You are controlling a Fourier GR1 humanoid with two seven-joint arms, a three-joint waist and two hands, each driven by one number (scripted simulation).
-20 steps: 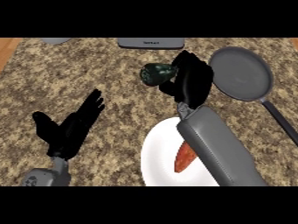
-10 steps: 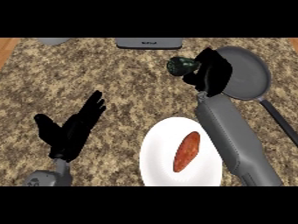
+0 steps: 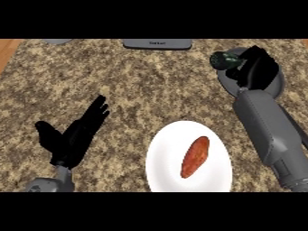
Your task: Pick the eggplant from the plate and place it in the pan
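One eggplant | R hand carried it right | now at pan rim

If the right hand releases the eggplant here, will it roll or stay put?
The eggplant looks rounded and glossy, so it would probably roll a little. The right hand holds it at the left rim of the pan, not over the middle, so released here it might tumble onto the counter. It looks stiff, unlikely to sag.
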